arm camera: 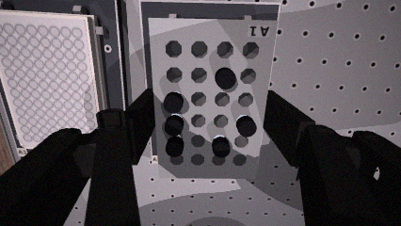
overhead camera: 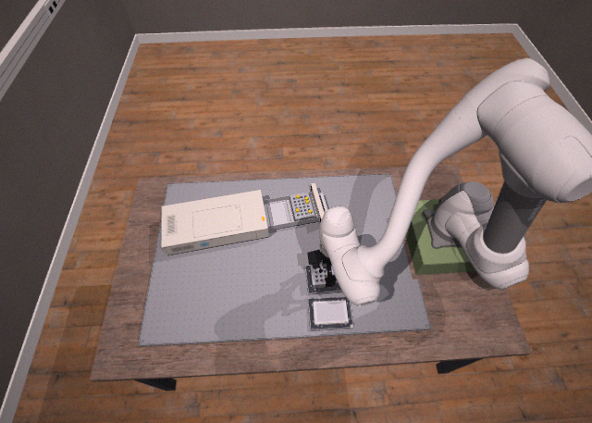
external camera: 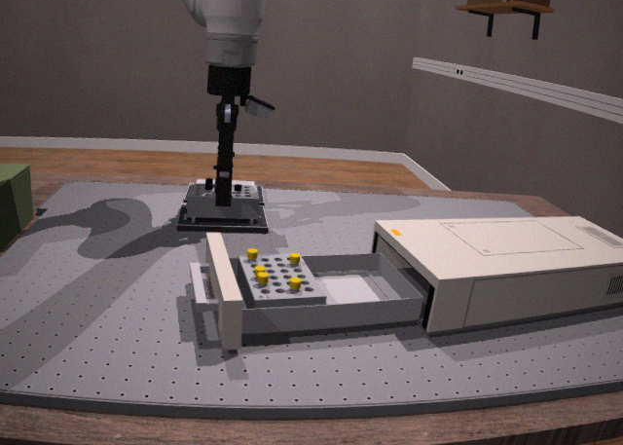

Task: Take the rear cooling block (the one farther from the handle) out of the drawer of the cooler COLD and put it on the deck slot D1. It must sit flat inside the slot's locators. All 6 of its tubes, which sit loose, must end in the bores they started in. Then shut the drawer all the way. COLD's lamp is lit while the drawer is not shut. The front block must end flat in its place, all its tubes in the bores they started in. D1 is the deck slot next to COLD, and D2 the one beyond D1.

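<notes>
My gripper [arm camera: 209, 104] [external camera: 224, 199] is shut on the rear cooling block [arm camera: 207, 33] [external camera: 246, 191] [overhead camera: 317, 278], a grey block with several black-capped tubes in its bores. It holds the block level at deck slot D1 [arm camera: 207, 9] [external camera: 221, 225] [overhead camera: 308, 287]. I cannot tell whether the block rests in the locators. The cooler COLD [overhead camera: 215, 217] [external camera: 502, 259] has its drawer [external camera: 351, 289] [overhead camera: 279, 213] pulled out, and its orange lamp [external camera: 395, 232] [overhead camera: 262, 218] shows. The front block [external camera: 281, 279] [overhead camera: 302, 204] with yellow-capped tubes sits flat near the handle [external camera: 199, 284]. The drawer's rear place is bare.
Deck slot D2 [overhead camera: 329, 312] [arm camera: 47, 71] holds a white well plate right beside D1. A green box [overhead camera: 425, 246] [external camera: 12, 199] stands at the arm's base. The perforated grey deck [overhead camera: 215, 304] [external camera: 126, 340] lies on a wooden table.
</notes>
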You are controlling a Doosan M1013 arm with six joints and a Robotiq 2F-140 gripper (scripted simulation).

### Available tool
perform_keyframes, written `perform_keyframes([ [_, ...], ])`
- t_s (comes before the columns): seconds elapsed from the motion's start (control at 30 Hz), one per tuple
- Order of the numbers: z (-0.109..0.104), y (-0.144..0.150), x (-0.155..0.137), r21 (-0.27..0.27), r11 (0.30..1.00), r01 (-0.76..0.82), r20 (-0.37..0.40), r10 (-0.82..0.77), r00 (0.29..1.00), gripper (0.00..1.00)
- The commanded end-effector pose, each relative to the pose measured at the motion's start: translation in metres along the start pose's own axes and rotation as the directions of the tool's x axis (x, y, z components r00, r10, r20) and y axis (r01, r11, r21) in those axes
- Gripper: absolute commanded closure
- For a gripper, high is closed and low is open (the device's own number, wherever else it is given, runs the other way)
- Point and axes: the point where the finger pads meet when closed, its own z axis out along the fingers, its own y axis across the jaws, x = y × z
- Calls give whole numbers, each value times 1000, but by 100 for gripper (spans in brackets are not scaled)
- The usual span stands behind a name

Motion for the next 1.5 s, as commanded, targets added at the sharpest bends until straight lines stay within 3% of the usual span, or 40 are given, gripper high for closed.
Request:
perform_keyframes([
  [0.0, 0, 0, 0, 1, 1000, 0, -1, 0, 1000, 90],
  [1.47, 6, 0, 0, 1, 1000, 0, -1, 0, 1000, 90],
])
